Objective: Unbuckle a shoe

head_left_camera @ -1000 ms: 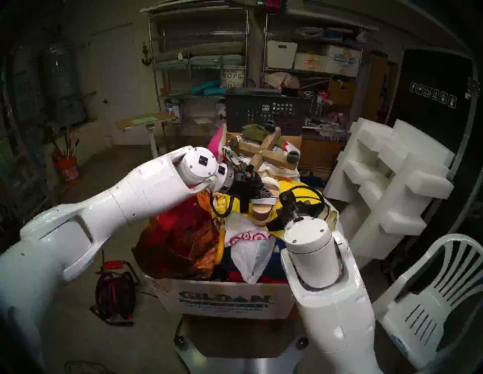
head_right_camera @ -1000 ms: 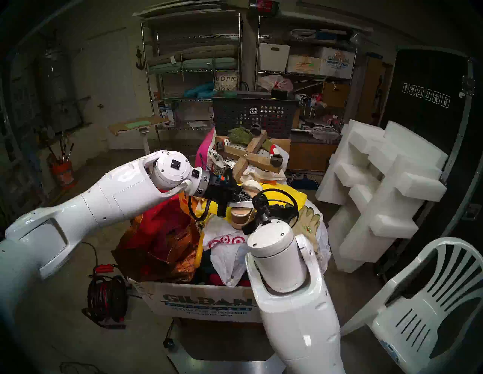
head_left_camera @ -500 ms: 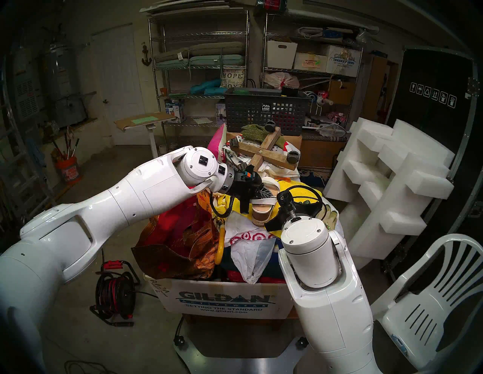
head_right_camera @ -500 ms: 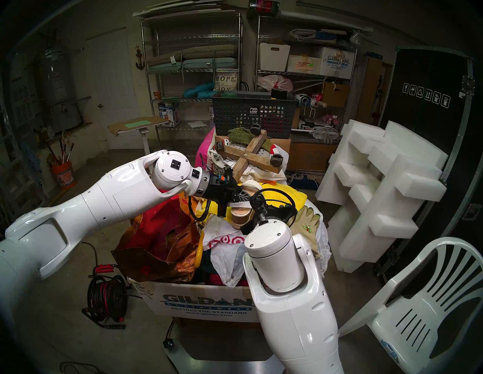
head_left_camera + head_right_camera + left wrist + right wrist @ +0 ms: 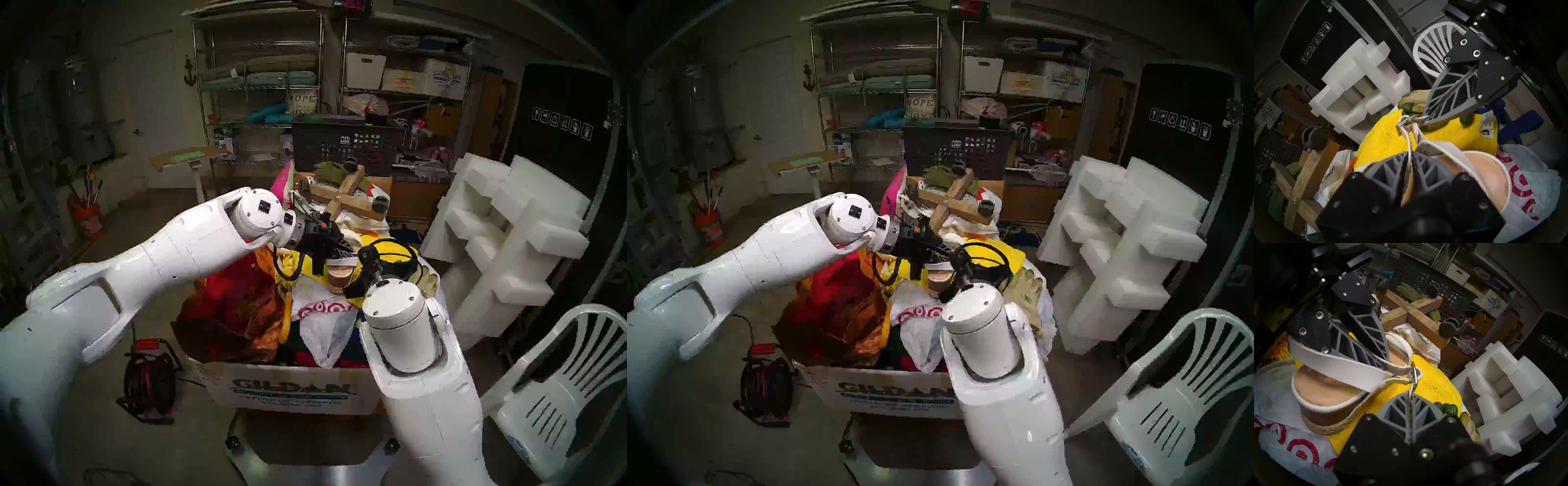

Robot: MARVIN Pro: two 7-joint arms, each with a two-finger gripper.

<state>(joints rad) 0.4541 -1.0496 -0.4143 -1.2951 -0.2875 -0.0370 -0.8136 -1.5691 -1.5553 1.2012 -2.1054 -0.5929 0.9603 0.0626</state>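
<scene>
The thin white strap (image 5: 1411,387) is being pinched by the right pincer (image 5: 1409,396); the left pincer (image 5: 1409,155) is being kept narrow around the strap by the metal buckle (image 5: 1404,121).

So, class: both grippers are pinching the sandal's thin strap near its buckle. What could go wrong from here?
1. The right gripper pinches only the thin strap end; it may slip.
2. The left gripper holds strap, not sole, so pulling could drag the sandal off the yellow cloth.
3. The buckle could stay threaded.

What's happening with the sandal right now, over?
Both grippers pinch the thin ankle strap near the buckle. Sandal still buckled, atop the clutter pile. Nothing blocking.
</scene>
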